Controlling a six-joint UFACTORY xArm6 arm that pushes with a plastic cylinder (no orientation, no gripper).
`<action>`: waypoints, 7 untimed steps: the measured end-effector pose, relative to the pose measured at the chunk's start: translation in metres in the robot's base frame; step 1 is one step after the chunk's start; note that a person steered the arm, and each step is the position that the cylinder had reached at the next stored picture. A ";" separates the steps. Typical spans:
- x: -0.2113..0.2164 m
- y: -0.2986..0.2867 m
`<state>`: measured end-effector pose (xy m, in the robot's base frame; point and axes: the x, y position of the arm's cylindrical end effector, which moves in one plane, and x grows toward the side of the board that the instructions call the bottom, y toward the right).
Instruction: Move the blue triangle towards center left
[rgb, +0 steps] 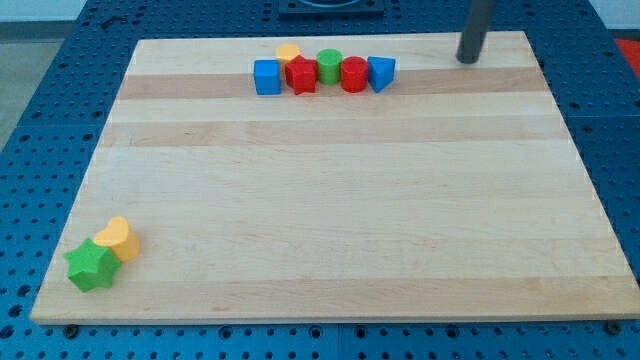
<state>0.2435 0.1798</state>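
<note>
Currently, scene: a wooden board (330, 230) lies on a blue perforated table (40, 120).
Tip: my tip (467, 60) stands near the board's top edge, at the view's upper right, apart from every block.
Hand state: the arm ends in a plain rod, so there is nothing to open, close or grip; it touches no block.
Task block: the blue triangle (381, 72) is the right end of a row near the view's top, touching the red cylinder (353, 74) on its left.
Row: from the view's left come the blue cube (267, 77), the red star-like block (301, 75), the green cylinder (329, 66) and the red cylinder; a yellow block (289, 54) sits just behind.
Why so placed: I judge the tip waits to the right of the triangle because a push toward the left must begin from that side; the neighbours stand in the way.
Corner pair: a green star (90, 266) and a yellow block (120, 239) touch each other at the view's lower left.
Containers: none is visible; all blocks rest directly on the board.
</note>
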 end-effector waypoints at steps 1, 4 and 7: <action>0.003 -0.047; 0.098 -0.144; 0.169 -0.283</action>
